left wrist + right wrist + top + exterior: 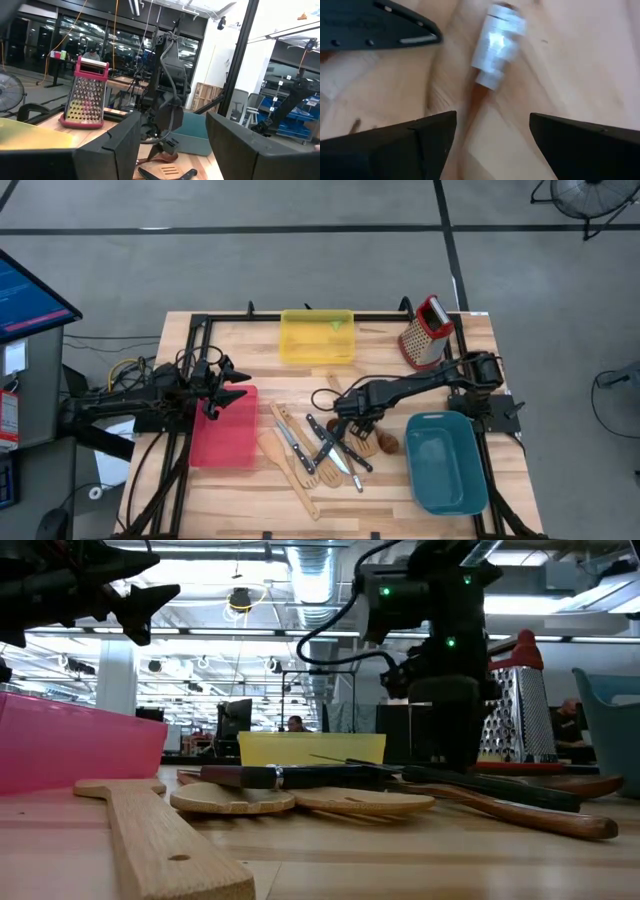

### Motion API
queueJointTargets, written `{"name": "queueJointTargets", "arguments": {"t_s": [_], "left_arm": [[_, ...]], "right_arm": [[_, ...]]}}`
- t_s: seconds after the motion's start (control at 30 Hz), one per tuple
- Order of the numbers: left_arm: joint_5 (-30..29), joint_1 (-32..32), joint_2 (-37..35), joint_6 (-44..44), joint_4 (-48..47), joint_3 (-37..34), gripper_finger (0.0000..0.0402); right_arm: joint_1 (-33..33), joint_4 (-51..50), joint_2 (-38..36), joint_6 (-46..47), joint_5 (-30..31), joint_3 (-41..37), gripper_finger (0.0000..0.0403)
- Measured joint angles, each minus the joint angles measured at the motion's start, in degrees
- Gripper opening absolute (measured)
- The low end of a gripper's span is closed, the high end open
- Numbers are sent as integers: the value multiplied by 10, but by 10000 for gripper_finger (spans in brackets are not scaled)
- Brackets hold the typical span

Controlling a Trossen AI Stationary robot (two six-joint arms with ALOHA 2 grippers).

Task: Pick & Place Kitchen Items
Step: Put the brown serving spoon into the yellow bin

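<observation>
The right wrist view shows the right gripper [492, 132] spread above a knife [380, 30].

A: What do the kitchen items [322, 448] look like?

B: Loose utensils lie in a flat, overlapping heap at the table's middle, toward its near side. Pale wooden spatulas [290, 462] and slotted turners fan out on the left.

A: And the others?

B: Black-handled knives [340, 448] cross over them, and a dark brown wooden spoon [384, 443] rests at the right end.
</observation>
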Motion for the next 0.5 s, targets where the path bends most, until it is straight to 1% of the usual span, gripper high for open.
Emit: {"name": "queueJointTargets", "arguments": {"t_s": [0.2,0.37,0.43,0.5], "left_arm": [[0,0,0,0,1,0,208],[0,0,0,0,1,0,208],[0,0,0,0,0,0,208],[0,0,0,0,0,0,208]], "right_arm": [[-1,18,3,-7,1,-2,265],[-6,27,6,-16,-12,-6,265],[-9,31,5,-16,-20,-9,260],[-10,33,5,-15,-26,-10,244]]}}
